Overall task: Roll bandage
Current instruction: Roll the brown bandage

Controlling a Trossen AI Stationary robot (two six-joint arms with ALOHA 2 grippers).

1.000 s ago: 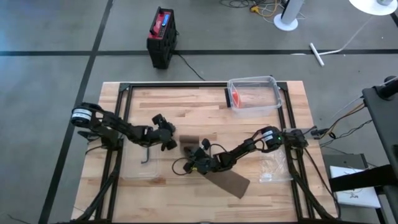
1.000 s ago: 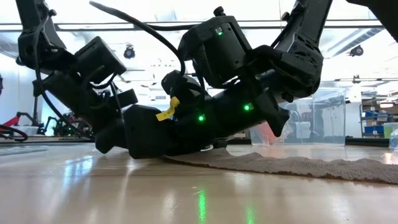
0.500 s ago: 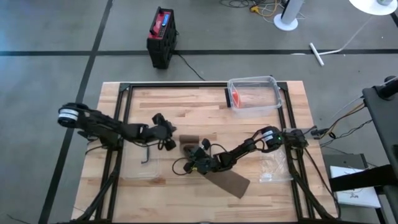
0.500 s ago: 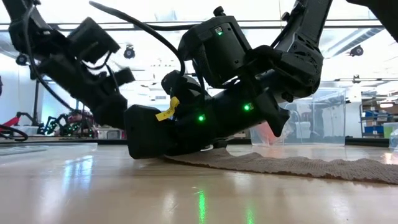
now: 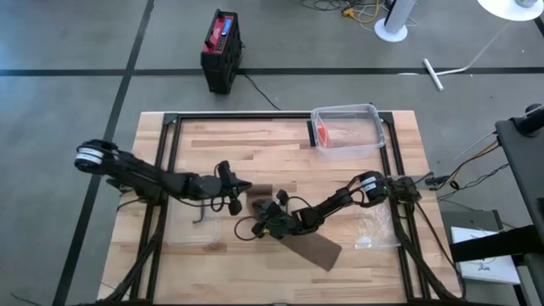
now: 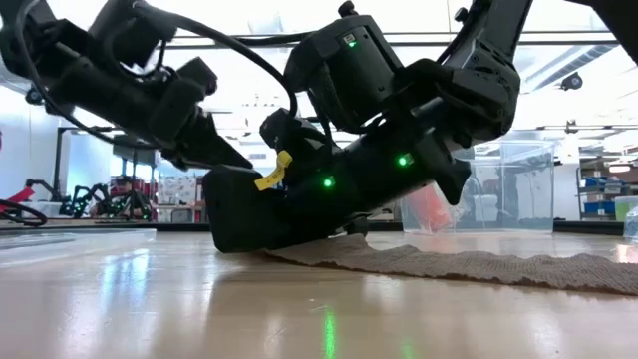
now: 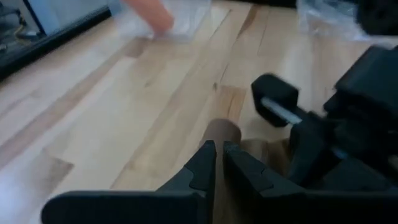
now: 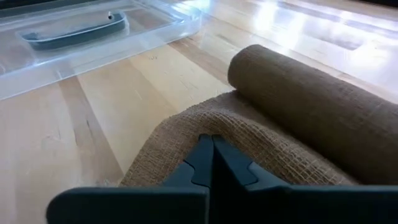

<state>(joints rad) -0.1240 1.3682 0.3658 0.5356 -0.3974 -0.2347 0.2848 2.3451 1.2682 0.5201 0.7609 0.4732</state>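
Mid-table on the pale butcher-block wooden tabletop (image 5: pixel 272 144), two dark arms converge on a brown, coarse-woven bandage strip (image 5: pixel 316 249) that is partly wound into a short cylinder (image 8: pixel 317 112) at one end, the loose tail trailing flat toward the table's near edge. The right gripper (image 5: pixel 270 223) lies low on the cloth just behind the roll, its fingers (image 8: pixel 214 158) pressed together with no gap, resting on the weave where it lifts toward the roll; the likely purpose is to pin the slack so the wound part cannot unspool (whether any cloth is actually pinched between the tips cannot be told). The left gripper (image 5: pixel 236 191) reaches in from the other side, its tips nearly closed, a thin slit showing between them (image 7: pixel 219 163), and points at the roll's open end without clearly touching it. Holding nothing, it appears poised to nudge or turn the cylinder along the strip.

In the level view the bandage tail runs off along the table while both wrists crowd above it. A clear rectangular plastic tub with something orange inside (image 5: pixel 346 130) stands near the far edge, well apart from the work; a shallow clear tray holding a dark bent tool (image 5: pixel 201 216) sits under the left arm. Most of the strip is still unrolled, so the job looks early.
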